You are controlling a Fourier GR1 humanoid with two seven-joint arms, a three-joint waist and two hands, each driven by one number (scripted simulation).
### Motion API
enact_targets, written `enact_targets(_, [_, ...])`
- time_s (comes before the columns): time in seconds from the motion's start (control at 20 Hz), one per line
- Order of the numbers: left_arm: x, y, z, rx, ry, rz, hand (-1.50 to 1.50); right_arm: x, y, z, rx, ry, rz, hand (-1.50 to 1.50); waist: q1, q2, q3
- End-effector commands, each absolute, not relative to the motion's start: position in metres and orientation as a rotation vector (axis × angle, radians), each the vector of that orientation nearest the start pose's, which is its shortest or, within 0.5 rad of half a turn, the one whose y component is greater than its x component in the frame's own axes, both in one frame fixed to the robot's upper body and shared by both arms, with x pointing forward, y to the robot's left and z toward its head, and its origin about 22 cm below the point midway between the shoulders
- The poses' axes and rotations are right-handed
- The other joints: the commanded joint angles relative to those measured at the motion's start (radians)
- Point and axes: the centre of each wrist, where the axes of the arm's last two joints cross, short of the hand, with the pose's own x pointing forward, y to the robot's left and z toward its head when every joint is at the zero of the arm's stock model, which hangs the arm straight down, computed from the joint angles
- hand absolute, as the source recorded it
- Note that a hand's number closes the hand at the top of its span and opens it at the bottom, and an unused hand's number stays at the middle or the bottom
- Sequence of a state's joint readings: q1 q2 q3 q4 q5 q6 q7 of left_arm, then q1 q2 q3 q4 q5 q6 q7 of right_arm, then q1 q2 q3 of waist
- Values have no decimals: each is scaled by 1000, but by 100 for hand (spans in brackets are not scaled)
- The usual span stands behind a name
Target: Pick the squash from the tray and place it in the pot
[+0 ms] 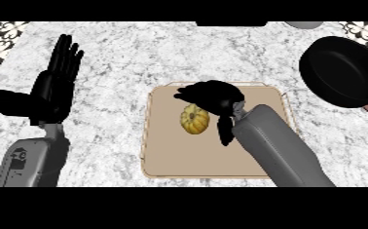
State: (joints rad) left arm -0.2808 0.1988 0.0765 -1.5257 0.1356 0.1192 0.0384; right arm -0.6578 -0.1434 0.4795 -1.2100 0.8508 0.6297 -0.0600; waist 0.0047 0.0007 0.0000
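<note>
A small yellow ribbed squash (193, 120) lies on the tan tray (169, 155), left of its middle. My right hand (212, 96) is over the squash's upper right side, fingers reaching left across its far side and thumb hanging beside the squash on its right. The fingers arch around it, but I cannot see them pinching it. The black pot (336, 72) stands at the right edge of the counter, cut off by the view. My left hand (56, 79) rests open at the left, fingers pointing up, away from the tray.
The counter is white-grey marble. A dark object (231, 24) and a pale round object (304, 24) show at the far edge. Patterned patches sit in the top corners.
</note>
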Motion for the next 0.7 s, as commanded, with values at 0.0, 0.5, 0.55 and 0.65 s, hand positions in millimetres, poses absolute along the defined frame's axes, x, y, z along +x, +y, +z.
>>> enact_targets(0.0, [313,276,81,90,-1743,59,0,348,-79,69,-193,-1281,1896,-150,0,1,0])
enact_targets(0.5, [303,276,81,71,-1753,45,0,329,-74,5,-42,-1301,2029,150,4,2,0])
enact_targets(0.55, [301,270,90,103,-1748,51,0,322,-62,8,-16,-1376,2002,150,4,0,0])
enact_targets(0.65, [298,266,80,90,-1760,55,0,340,-72,17,-52,-1413,2026,150,5,1,0])
